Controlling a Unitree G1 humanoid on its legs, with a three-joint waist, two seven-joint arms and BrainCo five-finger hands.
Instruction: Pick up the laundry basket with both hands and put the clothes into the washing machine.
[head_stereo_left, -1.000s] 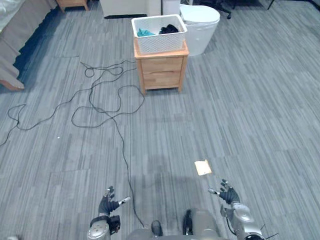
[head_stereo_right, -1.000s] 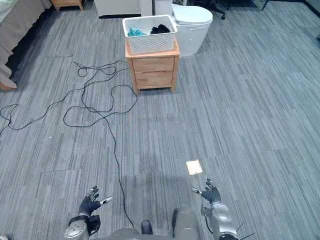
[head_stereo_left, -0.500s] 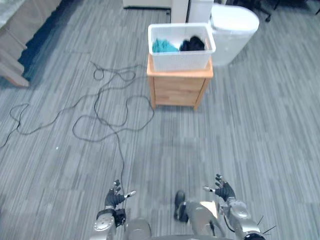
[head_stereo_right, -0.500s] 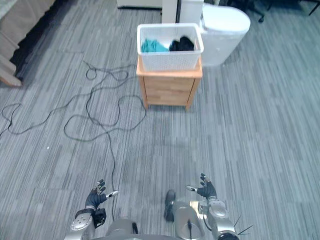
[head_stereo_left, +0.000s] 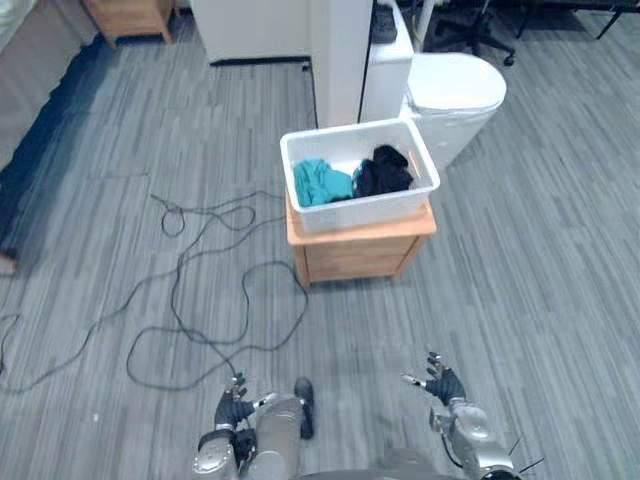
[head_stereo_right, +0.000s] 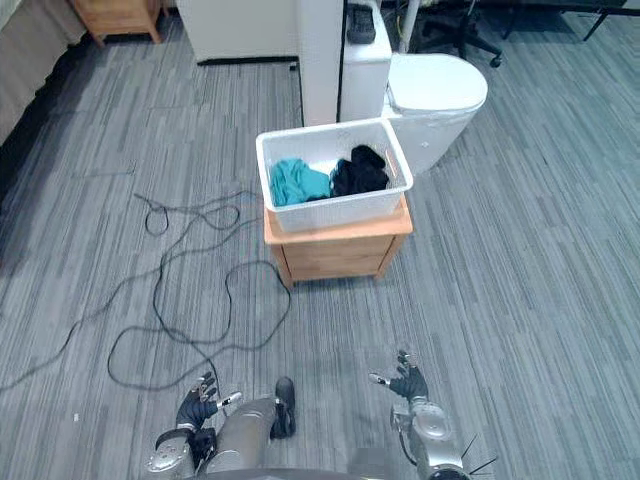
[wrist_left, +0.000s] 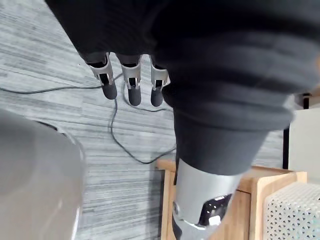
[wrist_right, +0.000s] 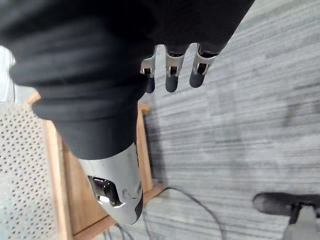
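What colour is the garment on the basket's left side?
Teal; the garment shows best in the right eye view.

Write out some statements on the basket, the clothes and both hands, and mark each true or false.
1. The laundry basket stands on the wooden cabinet. True.
2. The basket holds only a red towel. False: a teal cloth and a black cloth lie in it.
3. The left hand grips the basket's rim. False: it hangs low over the floor, apart from the basket, fingers straight.
4. The right hand is open and holds nothing. True.
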